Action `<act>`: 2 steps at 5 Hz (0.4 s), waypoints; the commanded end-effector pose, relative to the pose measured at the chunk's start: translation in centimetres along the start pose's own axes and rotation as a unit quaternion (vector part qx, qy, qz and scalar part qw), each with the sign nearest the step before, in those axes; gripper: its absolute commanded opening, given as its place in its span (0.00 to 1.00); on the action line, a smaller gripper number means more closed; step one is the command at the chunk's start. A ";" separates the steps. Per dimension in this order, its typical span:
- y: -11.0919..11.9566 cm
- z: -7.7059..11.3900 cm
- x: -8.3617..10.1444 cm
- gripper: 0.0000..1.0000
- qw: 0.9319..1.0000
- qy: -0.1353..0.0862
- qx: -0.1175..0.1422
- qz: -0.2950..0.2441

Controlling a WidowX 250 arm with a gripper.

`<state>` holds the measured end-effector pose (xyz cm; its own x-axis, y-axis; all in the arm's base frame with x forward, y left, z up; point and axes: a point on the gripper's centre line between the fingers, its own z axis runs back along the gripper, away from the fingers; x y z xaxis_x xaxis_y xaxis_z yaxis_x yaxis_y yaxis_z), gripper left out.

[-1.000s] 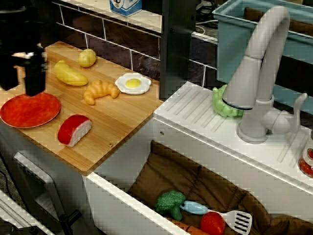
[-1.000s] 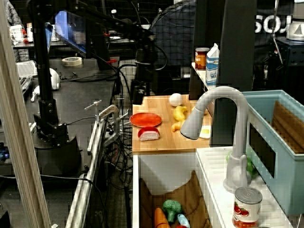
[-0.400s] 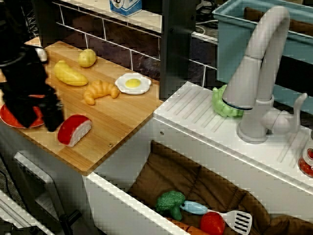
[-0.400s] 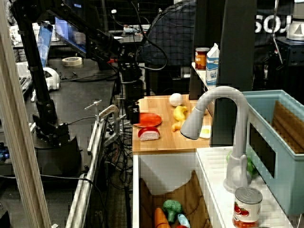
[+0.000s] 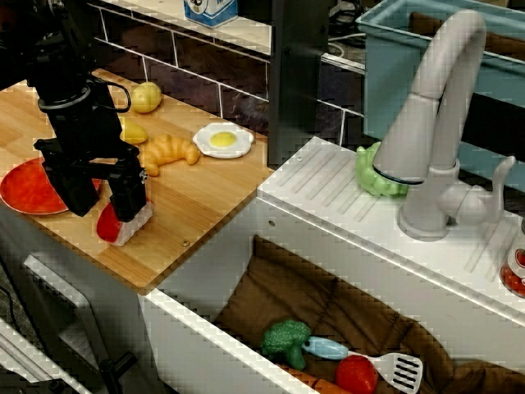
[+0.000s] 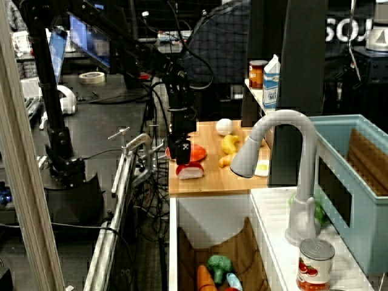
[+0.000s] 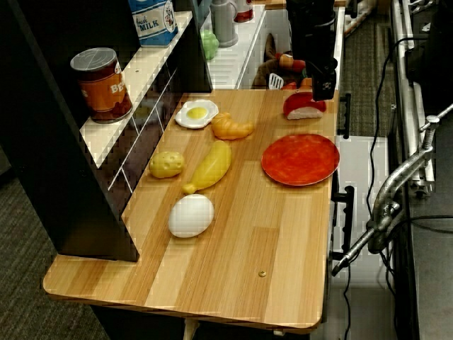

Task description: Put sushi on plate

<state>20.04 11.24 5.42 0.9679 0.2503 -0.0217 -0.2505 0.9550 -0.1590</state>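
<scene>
The sushi [image 5: 125, 225], red top on white rice, lies on the wooden counter [image 5: 197, 201] near its front edge; it also shows in the other views [image 6: 190, 171] [image 7: 304, 106]. The red-orange plate [image 5: 29, 185] lies just left of it, bare in the top view [image 7: 300, 159]. My black gripper [image 5: 102, 201] is open and low over the sushi, its fingers [image 5: 131, 193] spread. One finger covers the sushi's top and the other hangs over the plate's edge. In the side view the gripper [image 6: 182, 156] stands right above the sushi. I cannot tell whether the fingers touch it.
A croissant [image 5: 168, 152], fried egg [image 5: 223, 139], banana [image 7: 211, 164], potato [image 5: 146, 97] and white egg [image 7: 190, 214] lie behind on the counter. The sink [image 5: 271, 246] with toy vegetables is to the right, beside the faucet [image 5: 435, 123]. A can [image 7: 102, 83] stands on the shelf.
The gripper has moved from over the plate at the far left to the right and down, and now stands over the sushi. The sushi and plate have not moved.
</scene>
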 end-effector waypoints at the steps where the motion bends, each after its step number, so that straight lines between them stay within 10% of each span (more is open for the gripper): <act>1: 0.8 0.2 1.9 1.00 0.999 -0.032 0.020 -0.020; 2: 1.4 0.2 2.2 1.00 0.999 -0.043 0.010 -0.017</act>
<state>21.21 12.34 4.68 0.9711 0.2362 0.0340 -0.2285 0.9613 -0.1540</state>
